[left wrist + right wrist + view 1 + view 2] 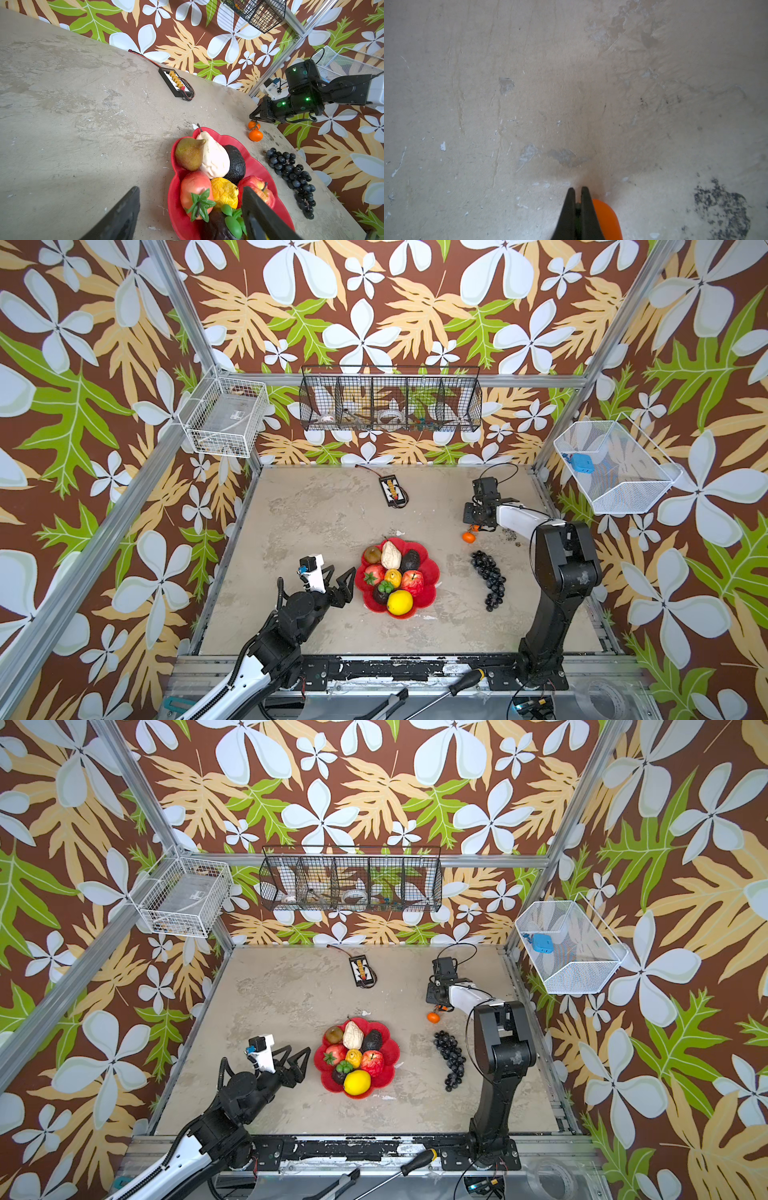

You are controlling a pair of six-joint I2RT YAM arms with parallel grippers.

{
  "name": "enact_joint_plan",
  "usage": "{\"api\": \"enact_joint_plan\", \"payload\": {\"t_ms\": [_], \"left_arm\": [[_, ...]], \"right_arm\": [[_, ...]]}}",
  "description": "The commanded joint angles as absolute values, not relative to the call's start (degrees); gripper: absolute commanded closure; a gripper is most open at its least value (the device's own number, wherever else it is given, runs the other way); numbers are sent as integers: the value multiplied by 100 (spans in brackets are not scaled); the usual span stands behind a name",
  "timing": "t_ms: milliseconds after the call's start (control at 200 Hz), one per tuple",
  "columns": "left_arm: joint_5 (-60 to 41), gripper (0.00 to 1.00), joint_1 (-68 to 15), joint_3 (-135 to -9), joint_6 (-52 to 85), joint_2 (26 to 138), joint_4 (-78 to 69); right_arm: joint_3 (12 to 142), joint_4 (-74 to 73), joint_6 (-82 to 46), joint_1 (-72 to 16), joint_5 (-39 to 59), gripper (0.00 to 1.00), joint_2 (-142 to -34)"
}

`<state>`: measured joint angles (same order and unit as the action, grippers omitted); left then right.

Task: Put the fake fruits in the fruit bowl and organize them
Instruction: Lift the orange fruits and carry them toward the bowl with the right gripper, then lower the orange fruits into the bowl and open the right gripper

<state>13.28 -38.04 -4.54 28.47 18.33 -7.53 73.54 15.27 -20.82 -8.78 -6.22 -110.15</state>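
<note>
The red flower-shaped fruit bowl (432, 572) (392, 1052) (176, 207) holds several fake fruits: a yellow lemon (400, 602), a red apple (412, 581), a beige pear-shaped piece (391, 554), a dark avocado (410, 560) and others. My left gripper (341, 570) (297, 1049) (190, 189) stands open just left of the bowl, holding nothing. Two small oranges (468, 537) (255, 135) (606, 216) joined by a green stem lie on the table to the back right. My right gripper (473, 526) (252, 119) (578, 189) is shut on that stem. A dark grape bunch (489, 576) (291, 172) lies right of the bowl.
A small black device with a cable (392, 489) lies near the back wall. Wire baskets (390, 400) hang on the walls above the table. The right arm's base (502, 675) stands right of the grapes. A screwdriver (465, 682) lies on the front rail.
</note>
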Motion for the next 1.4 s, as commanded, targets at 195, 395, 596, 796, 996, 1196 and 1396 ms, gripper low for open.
{"api": "enact_joint_plan", "payload": {"t_ms": [195, 395, 596, 796, 996, 1196, 1396], "left_arm": [[1389, 22, -3797, -475, 2856, 1859, -891], [1380, 22, -3797, -466, 2856, 1907, -931], [1404, 21, -3797, -466, 2848, 1925, -949], [1432, 21, -3797, -448, 2838, 1942, -999], [1459, 21, -3797, -448, 2839, 1986, -1014], [1468, 21, -3797, -439, 2839, 1993, -1025], [1460, 21, -3797, -439, 2831, 2021, -1055]], "right_arm": [[7130, 1626, -1936, -1331, -229, 100, -10164], [6720, 1766, -1773, -1798, 229, 100, -9306], [6323, 1907, -1526, -2366, 754, 100, -8624], [5910, 1927, -1424, -3112, 872, 100, -8268], [5462, 1819, -1482, -3613, 1059, 100, -7995], [5207, 1665, -1834, -3857, 1020, 100, -7978], [4968, 1262, -2177, -3911, 971, 100, -8011]]}}
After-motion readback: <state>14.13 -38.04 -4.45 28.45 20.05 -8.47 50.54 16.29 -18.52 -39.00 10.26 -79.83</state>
